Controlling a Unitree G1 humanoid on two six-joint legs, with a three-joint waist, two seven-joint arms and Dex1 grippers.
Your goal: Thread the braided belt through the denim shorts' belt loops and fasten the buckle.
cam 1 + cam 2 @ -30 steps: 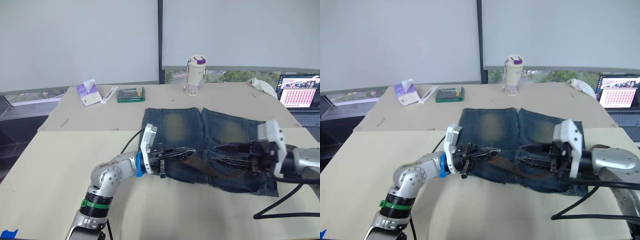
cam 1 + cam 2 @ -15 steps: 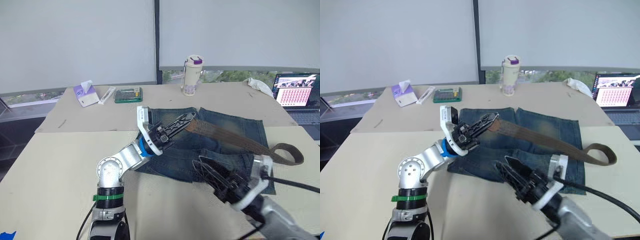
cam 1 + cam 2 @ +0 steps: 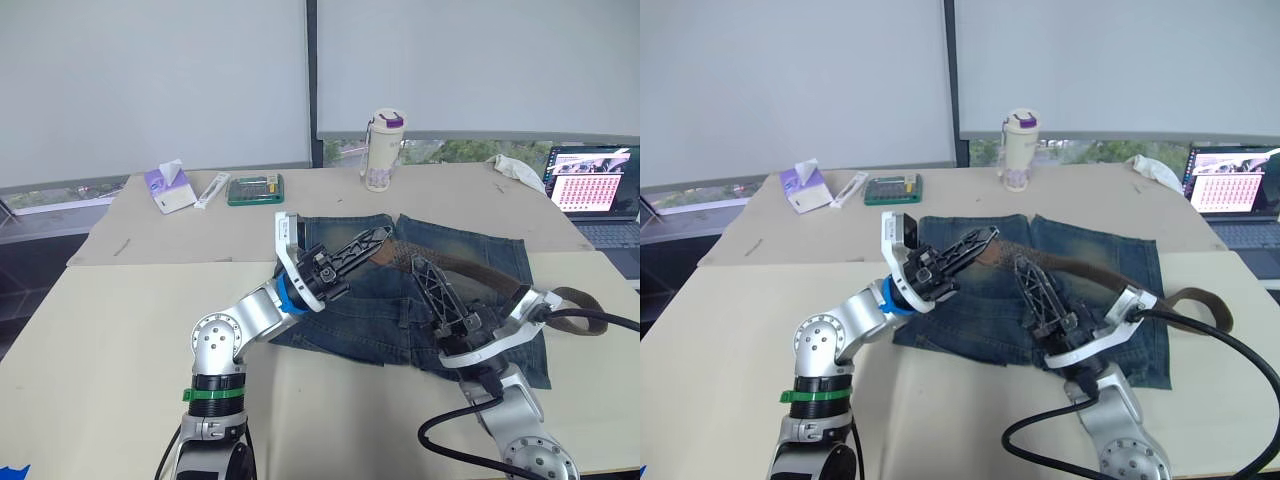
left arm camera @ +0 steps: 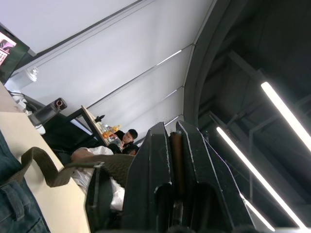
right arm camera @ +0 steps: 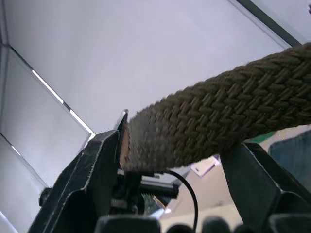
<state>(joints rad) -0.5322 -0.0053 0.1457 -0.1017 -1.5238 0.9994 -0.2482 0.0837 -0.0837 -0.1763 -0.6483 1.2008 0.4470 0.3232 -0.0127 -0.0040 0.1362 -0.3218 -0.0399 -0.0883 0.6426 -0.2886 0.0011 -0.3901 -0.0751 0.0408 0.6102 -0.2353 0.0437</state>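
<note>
Belt [image 3: 470,268], braided and brown, stretches in the air above the denim shorts [image 3: 350,310], which lie flat on the tan surface [image 3: 110,330]. Its near end is clenched in the left pincer [image 3: 372,238], raised over the shorts' upper edge. From there the strap runs to the robot's right and ends in a loop past the shorts' edge. The right pincer [image 3: 422,272] stands released, its spread fingers either side of the strap.

No readable text, label, brand or number anywhere. Laptop [image 3: 598,184] at the table's [image 3: 120,330] far right corner: a pink grid on screen (characters too small to read).
</note>
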